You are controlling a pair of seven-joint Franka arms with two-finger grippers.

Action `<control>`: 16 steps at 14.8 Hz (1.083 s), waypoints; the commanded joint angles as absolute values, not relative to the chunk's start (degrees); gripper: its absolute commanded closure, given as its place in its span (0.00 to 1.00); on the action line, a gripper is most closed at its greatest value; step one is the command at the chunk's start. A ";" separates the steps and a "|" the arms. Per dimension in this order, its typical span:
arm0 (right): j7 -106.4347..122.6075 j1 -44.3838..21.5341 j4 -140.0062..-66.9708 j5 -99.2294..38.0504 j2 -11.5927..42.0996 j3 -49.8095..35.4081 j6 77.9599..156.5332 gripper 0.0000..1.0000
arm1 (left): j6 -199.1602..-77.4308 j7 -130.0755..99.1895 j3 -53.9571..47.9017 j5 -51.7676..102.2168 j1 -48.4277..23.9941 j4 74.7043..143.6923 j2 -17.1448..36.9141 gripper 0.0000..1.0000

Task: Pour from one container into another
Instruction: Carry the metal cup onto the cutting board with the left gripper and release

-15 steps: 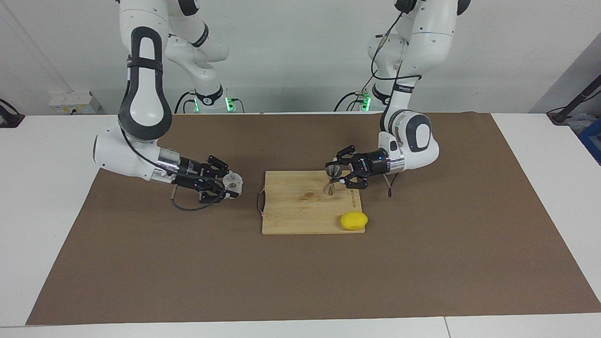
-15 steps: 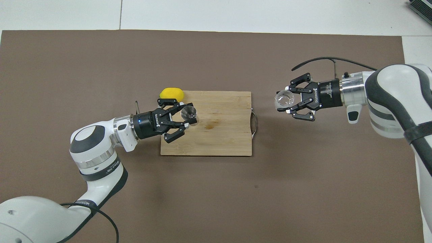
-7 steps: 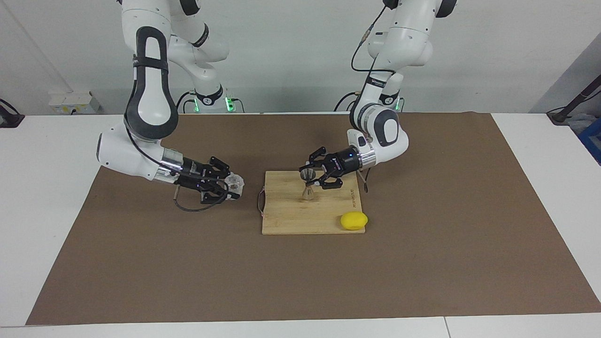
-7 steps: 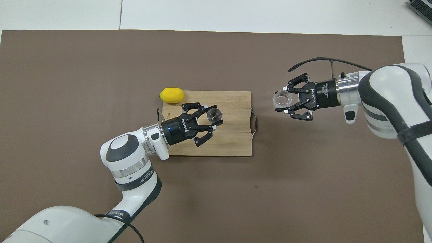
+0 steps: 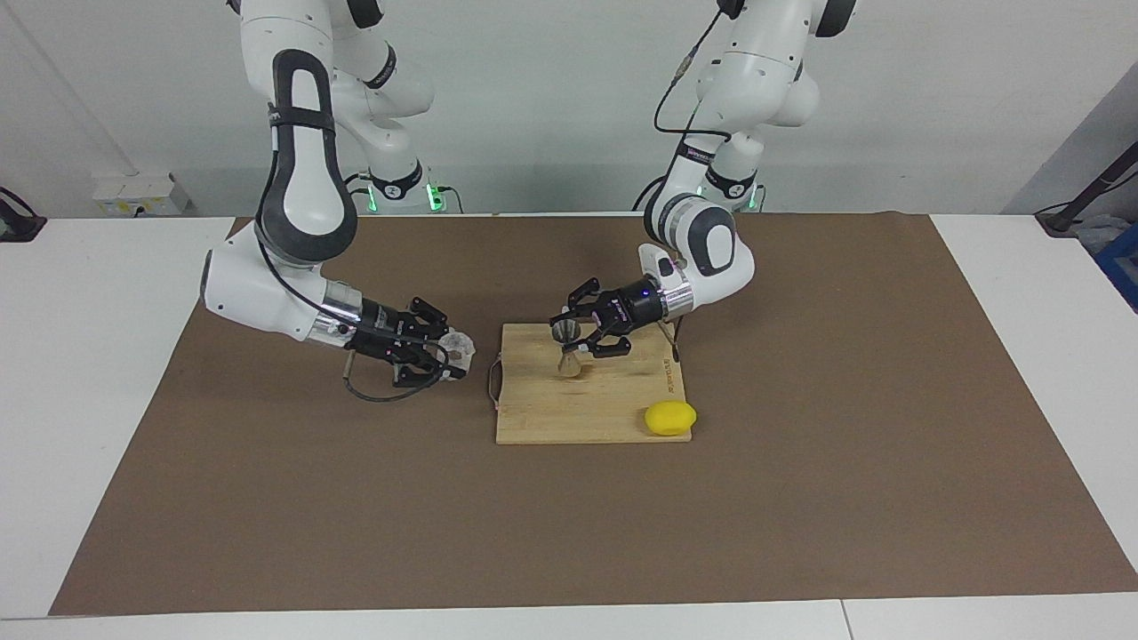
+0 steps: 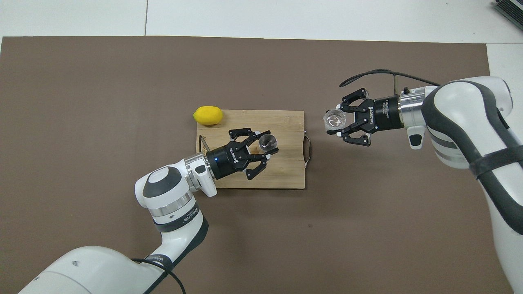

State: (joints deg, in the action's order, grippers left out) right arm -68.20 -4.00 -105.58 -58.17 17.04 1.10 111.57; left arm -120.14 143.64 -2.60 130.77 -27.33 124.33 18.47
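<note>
Left claw (image 5: 569,338), gripping the jigger (image 5: 565,348), has slid along the cutting board (image 5: 587,404) toward the right claw (image 5: 453,351)'s clasped glass (image 5: 455,347), readying pouring.

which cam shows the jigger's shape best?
Facing view: the jigger shows side-on over the cutting board, both cones and waist, in the left gripper. Overhead shows only its round mouth.
</note>
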 commanded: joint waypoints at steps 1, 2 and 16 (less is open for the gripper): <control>-69.96 -3.96 -106.96 -55.99 15.73 0.79 113.29 1.00 | -120.59 147.65 -1.76 133.24 -29.00 122.17 21.01 0.64; -69.96 -4.65 -107.05 -55.81 15.65 0.79 113.38 1.00 | -120.59 147.92 -1.76 133.24 -29.00 122.17 21.01 0.64; -72.25 -5.53 -106.61 -55.99 15.73 0.00 113.38 1.00 | -118.13 148.62 -1.49 132.80 -27.51 124.28 20.83 0.00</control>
